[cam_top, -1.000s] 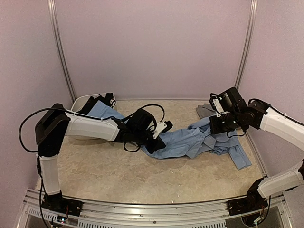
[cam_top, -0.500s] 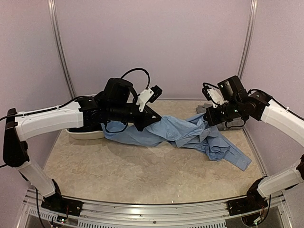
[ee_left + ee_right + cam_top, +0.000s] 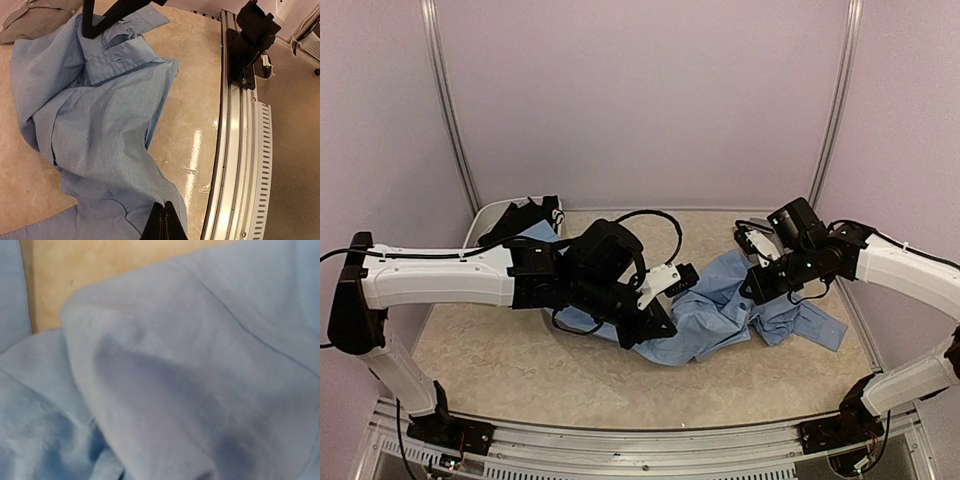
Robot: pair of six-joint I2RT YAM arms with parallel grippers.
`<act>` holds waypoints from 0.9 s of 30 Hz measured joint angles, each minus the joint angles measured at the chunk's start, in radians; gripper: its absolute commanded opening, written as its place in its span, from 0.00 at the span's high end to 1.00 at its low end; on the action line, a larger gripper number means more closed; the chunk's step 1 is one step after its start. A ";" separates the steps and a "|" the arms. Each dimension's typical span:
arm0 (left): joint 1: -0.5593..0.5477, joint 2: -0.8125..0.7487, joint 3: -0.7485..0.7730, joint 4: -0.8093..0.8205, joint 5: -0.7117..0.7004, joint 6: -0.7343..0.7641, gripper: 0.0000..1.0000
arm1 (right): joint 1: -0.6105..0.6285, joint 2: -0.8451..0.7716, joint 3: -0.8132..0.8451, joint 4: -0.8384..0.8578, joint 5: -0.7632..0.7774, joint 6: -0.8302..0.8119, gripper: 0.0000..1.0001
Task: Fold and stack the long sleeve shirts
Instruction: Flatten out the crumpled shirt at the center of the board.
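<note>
Both arms are on the same light blue shirt (image 3: 705, 310) here. It's bunched up in the middle of the table (image 3: 520, 370), with its long axis running roughly left to right and tilting a bit towards the far right.

The left hand (image 3: 162, 225) is pinched fully closed on a fold of cloth up over the middle of the table. The right hand (image 3: 757, 288) is closed too. Its own camera shows mostly blue fabric, but from the other arm's view it looks like it has the collar end nipped. One sleeve trails off past it to the right.

So the shirt runs on past the two hands, to the left and to the right. My guess is the next move is opening the right hand to let go of the cloth before any folding. It's nowhere near folded yet.

The grey shirt (image 3: 745, 232) lies at the back right, just behind the right hand. The black shirt (image 3: 525, 215) is in the white tub (image 3: 485, 215) at the back left, nearer the left arm.
</note>
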 measured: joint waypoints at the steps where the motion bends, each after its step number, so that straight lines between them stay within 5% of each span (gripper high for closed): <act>1: -0.002 0.007 -0.006 0.000 0.009 -0.002 1.00 | 0.000 -0.003 -0.013 0.003 -0.002 0.004 1.00; 12: 0.001 0.081 -0.074 -0.004 0.080 -0.017 1.00 | -0.001 -0.014 -0.093 0.057 -0.050 0.026 0.97; 21: 0.001 0.085 -0.089 -0.004 0.090 -0.017 1.00 | -0.003 -0.035 -0.113 0.097 -0.150 0.019 0.48; 24: 0.001 0.095 -0.089 -0.004 0.092 -0.014 0.92 | -0.003 -0.069 -0.121 0.105 -0.189 0.016 0.36; 27: 0.001 0.106 -0.089 -0.007 0.095 -0.006 0.68 | -0.004 -0.102 -0.122 0.111 -0.206 0.017 0.32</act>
